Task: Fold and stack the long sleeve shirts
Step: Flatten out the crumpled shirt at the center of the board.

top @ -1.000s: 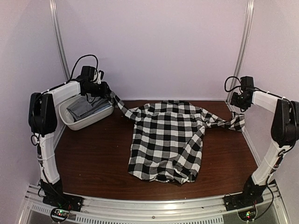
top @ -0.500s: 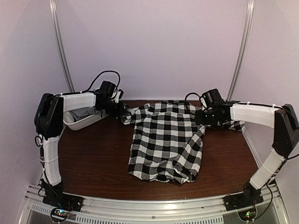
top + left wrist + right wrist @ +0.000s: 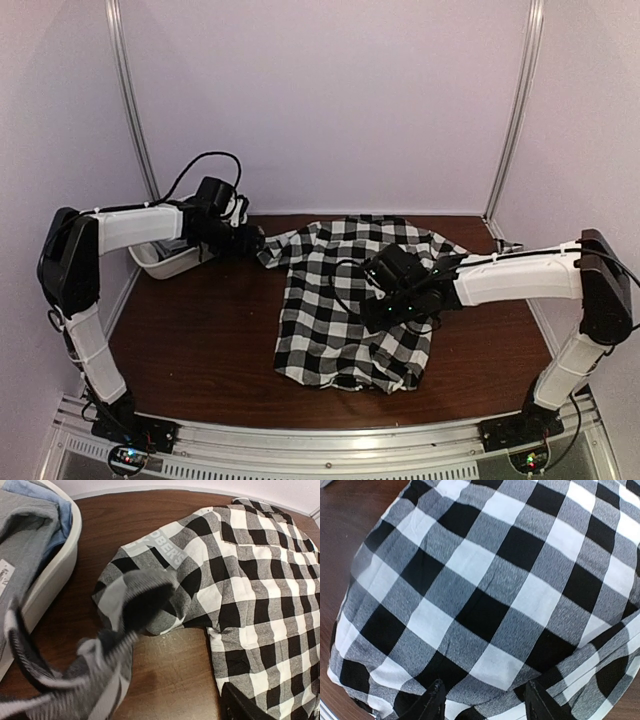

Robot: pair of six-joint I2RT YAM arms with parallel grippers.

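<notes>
hovering over the checked shirt (image 3: 318, 335), right gripper (image 3: 486, 702) parted, empty; left gripper (image 3: 248, 240) at its sleeve (image 3: 145, 600), grip unclear.

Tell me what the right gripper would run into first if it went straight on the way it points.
The checked shirt. The right gripper points down at it, and the cloth fills nearly the whole view ahead of it, so it would probably meet fabric first. How high above the cloth it sits is unclear.
</notes>
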